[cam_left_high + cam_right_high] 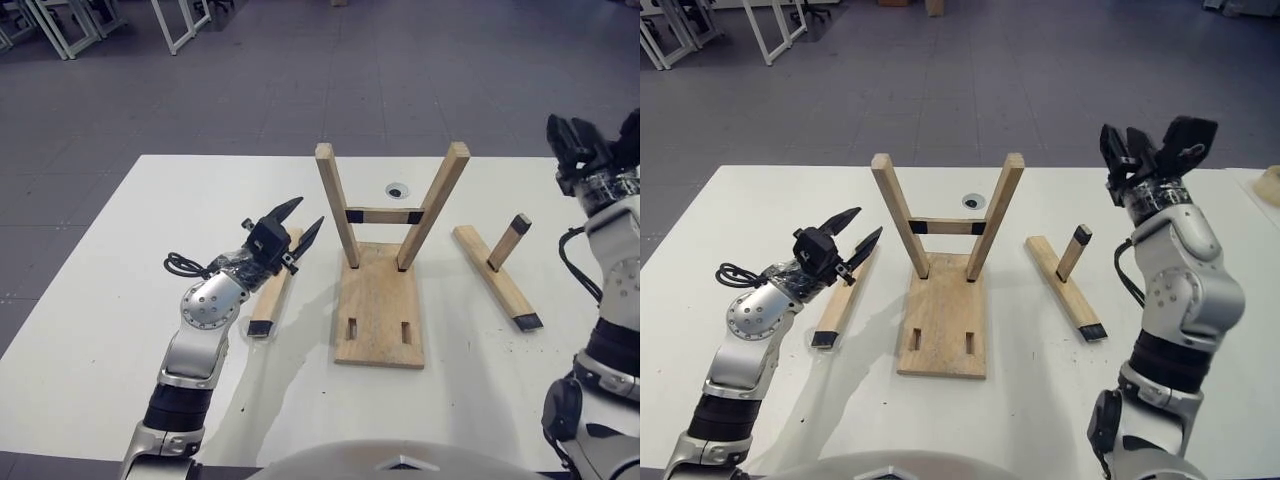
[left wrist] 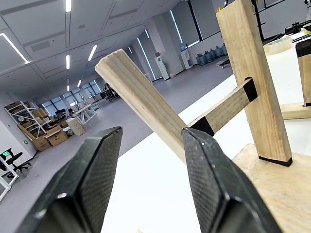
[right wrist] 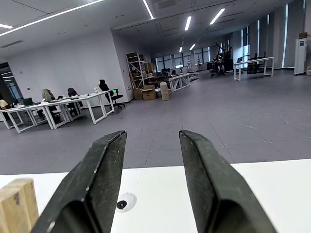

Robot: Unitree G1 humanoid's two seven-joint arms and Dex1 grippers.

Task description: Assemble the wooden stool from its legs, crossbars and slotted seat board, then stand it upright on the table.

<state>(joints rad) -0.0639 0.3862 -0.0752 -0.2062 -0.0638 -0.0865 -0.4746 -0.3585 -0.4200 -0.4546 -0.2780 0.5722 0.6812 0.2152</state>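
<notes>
While the left gripper [image 1: 308,212] hangs over the far end of a loose leg [image 1: 272,290] lying flat on the table [image 1: 120,300], its two fingers are spread well apart and have hold of nothing; it does not touch that leg. Just beside, the slotted seat board [image 1: 378,300] lies flat with two legs [image 1: 338,205] standing splayed in its far pair of slots, joined by a black-tipped crossbar [image 1: 385,215]. That half of the stool looks done. The near pair of slots [image 1: 352,327] is bare. No bin or tray is here. Right of the board lies the other leg [image 1: 495,275], flat, with a short crossbar [image 1: 508,243] sticking up from it. The right gripper [image 1: 1155,140] is raised high above the table's right side, well apart from every part, its fingers wide and empty. By my judgement, what is left is to join the two loose legs, seat them, and turn the stool upright.
</notes>
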